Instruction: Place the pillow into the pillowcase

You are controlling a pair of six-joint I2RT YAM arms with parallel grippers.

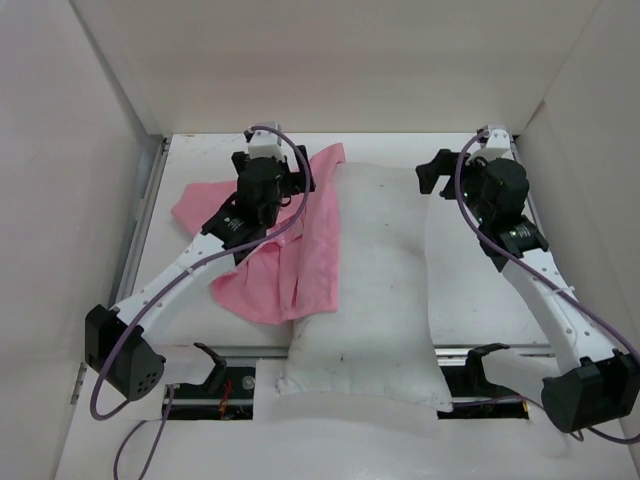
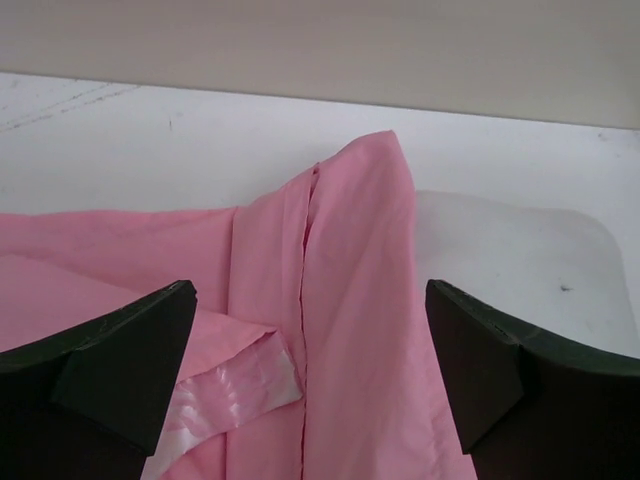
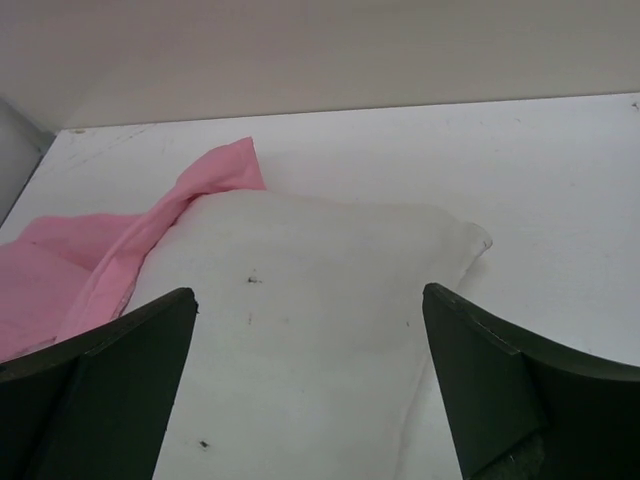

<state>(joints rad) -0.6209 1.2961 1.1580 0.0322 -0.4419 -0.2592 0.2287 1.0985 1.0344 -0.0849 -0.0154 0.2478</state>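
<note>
The white pillow (image 1: 380, 280) lies lengthwise in the middle of the table, its near end hanging over the front edge. The pink pillowcase (image 1: 285, 255) lies crumpled along its left side, with one edge draped on the pillow. My left gripper (image 1: 292, 185) is open high above the far part of the pillowcase (image 2: 350, 300); its jaws (image 2: 310, 340) stand wide apart over a seam and a folded shiny flap. The pillow's corner (image 2: 510, 250) shows to the right. My right gripper (image 1: 437, 175) is open and empty (image 3: 310, 340) above the pillow's far right part (image 3: 310, 270). The pillowcase (image 3: 60, 270) shows to its left.
White walls (image 1: 110, 110) close in the table on the left, back and right. Two black stands (image 1: 210, 365) (image 1: 487, 358) sit at the front edge beside the pillow's near end. Bare table (image 1: 480, 290) lies right of the pillow.
</note>
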